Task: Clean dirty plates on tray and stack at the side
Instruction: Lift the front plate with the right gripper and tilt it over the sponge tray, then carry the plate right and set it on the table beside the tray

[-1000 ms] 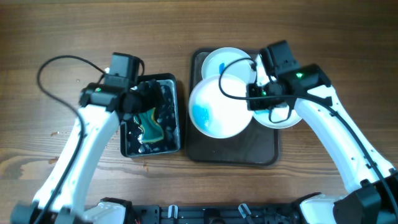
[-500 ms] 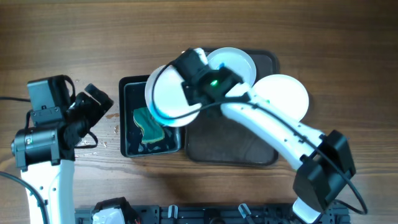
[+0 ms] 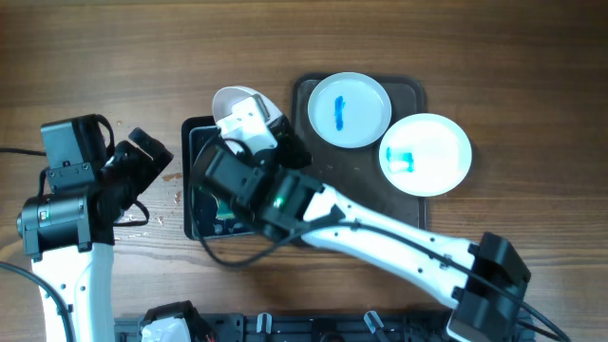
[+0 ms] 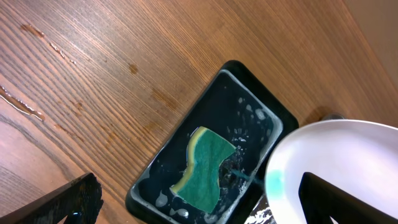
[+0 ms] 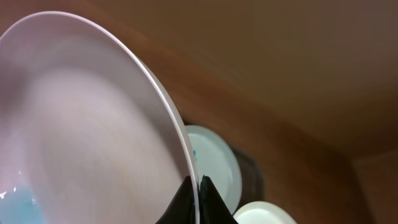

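My right gripper [image 3: 255, 133] is shut on the rim of a white plate [image 3: 231, 98] and holds it tilted steeply over the far end of the black basin [image 3: 195, 190]. In the right wrist view the fingertips [image 5: 196, 200] pinch that plate [image 5: 81, 124]. It has a blue smear low on its face [image 4: 275, 183]. A second smeared plate [image 3: 349, 109] lies on the dark brown tray [image 3: 416, 90]. A third smeared plate [image 3: 426, 154] overhangs the tray's right edge. My left gripper [image 3: 142, 157] is open and empty, left of the basin.
The basin [image 4: 249, 99] holds soapy water and a green sponge [image 4: 205, 168]. My right arm [image 3: 380, 233] runs across the tray's front part from the bottom right. Water drops lie on the wooden table [image 4: 25, 106] left of the basin.
My right arm has carried the plate left from the tray to over the basin and tipped it on edge. My left arm left the basin earlier and has since stayed still.
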`<state>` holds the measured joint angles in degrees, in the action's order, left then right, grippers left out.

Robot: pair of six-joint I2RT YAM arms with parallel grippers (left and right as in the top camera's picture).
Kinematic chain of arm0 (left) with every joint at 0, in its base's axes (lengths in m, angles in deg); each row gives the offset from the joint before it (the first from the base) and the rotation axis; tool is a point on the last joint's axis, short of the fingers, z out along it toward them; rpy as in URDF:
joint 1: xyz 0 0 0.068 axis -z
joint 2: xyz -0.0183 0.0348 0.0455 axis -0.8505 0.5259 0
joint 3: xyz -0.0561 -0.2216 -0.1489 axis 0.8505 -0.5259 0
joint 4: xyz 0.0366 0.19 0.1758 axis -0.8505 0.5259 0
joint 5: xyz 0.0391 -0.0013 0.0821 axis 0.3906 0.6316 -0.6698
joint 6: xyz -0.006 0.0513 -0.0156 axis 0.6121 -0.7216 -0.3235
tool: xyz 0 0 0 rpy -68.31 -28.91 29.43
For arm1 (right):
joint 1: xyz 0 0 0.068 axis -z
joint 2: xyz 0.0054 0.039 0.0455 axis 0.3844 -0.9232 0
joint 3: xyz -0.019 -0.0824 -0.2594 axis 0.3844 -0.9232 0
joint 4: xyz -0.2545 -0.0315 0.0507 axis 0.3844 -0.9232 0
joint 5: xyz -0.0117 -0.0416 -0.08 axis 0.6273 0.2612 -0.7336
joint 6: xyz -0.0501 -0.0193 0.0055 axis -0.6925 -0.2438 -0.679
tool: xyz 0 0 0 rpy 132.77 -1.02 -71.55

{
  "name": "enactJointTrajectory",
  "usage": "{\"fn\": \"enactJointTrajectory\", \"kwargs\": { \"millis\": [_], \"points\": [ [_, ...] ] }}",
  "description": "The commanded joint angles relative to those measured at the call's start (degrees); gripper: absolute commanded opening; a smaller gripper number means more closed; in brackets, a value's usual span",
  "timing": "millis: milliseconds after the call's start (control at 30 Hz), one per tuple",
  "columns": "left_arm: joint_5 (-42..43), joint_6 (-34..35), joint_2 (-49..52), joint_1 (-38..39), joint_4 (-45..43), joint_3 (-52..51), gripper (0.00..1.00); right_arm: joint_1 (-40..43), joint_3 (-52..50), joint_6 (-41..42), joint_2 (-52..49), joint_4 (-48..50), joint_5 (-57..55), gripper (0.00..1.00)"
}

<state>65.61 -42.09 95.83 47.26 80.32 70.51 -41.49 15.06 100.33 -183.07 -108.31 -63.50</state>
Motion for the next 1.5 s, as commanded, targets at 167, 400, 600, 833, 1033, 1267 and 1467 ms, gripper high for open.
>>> {"fn": "enactJointTrajectory", "kwargs": {
  "millis": [167,400,600,833,1033,1267,1467],
  "points": [
    [0.0,-0.3,0.0,-0.4,-0.2,0.9,1.0,-6.7,1.6,-5.6,4.6,1.0,-14.1,0.04],
    [0.0,-0.3,0.0,-0.4,-0.2,0.9,1.0,-8.5,1.6,-11.3,4.6,3.6,-14.8,0.04],
    [0.0,-0.3,0.0,-0.4,-0.2,0.9,1.0,-8.7,1.6,-12.5,4.6,5.6,-14.8,0.04],
    [0.0,-0.3,0.0,-0.4,-0.2,0.9,1.0,-8.7,1.6,-12.5,4.6,5.6,-14.7,0.04],
    [0.0,-0.3,0.0,-0.4,-0.2,0.9,1.0,-8.5,1.6,-14.1,4.6,6.7,-14.7,0.04],
    [0.0,-0.3,0.0,-0.4,-0.2,0.9,1.0,-7.0,1.5,-11.6,4.6,8.7,-5.7,0.04],
    [0.0,-0.3,0.0,-0.4,-0.2,0.9,1.0,-3.7,0.9,-20.0,3.9,16.4,-12.7,0.04]
  ]
}}
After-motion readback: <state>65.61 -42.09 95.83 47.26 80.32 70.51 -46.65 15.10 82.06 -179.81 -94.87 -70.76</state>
